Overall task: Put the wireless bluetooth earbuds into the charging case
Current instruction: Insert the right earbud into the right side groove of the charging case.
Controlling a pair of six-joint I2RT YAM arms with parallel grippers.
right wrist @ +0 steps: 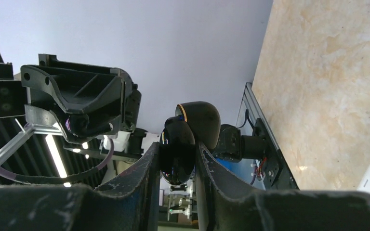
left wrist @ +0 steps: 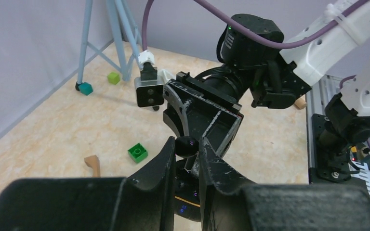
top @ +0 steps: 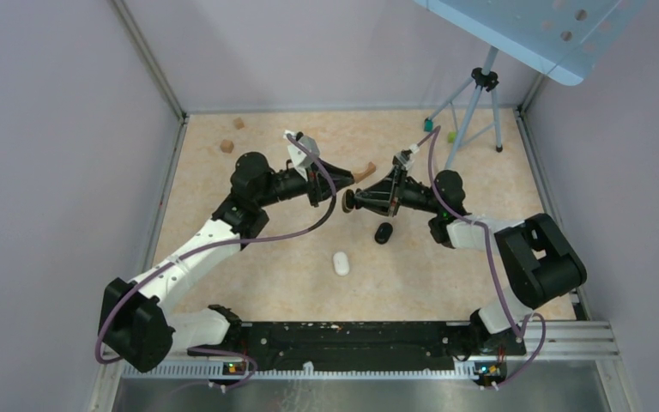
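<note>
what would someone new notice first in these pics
The two arms meet claw to claw in mid-air above the beige marbled table. The right claw grips a glossy black charging case with an orange line, while the left claw pinches a small black earbud close to it. Below, a white oval pod and a small black object lie on the table.

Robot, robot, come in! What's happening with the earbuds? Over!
Left gripper shut on earbud. Right gripper shut on open charging case. Both held in the air, earbud not in yet. Nothing between them.
</note>
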